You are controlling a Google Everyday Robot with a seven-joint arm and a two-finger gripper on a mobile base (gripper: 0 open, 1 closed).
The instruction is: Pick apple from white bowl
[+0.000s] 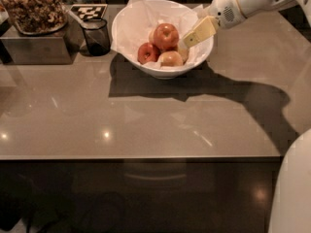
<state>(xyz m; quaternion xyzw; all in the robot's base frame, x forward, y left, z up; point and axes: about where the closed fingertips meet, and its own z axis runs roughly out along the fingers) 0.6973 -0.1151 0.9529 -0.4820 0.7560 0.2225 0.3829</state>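
Observation:
The white bowl (129, 35), lined with crinkled white paper, stands at the back middle of the counter. In it the largest red-orange apple (165, 35) sits on top, with a smaller dark-red apple (147, 53) at its front left and a paler yellow-tan apple (170, 58) in front. My gripper (187, 39) reaches in from the upper right over the bowl's right rim. Its cream fingertips sit just right of the large apple, very close to it.
A small dark glass cup (95, 37) stands left of the bowl. A checkered marker card (88, 11) lies behind it. A clear jar of nuts (33, 8) sits on a dark box (34, 47) at the far left. The counter's front edge (141, 157) runs below.

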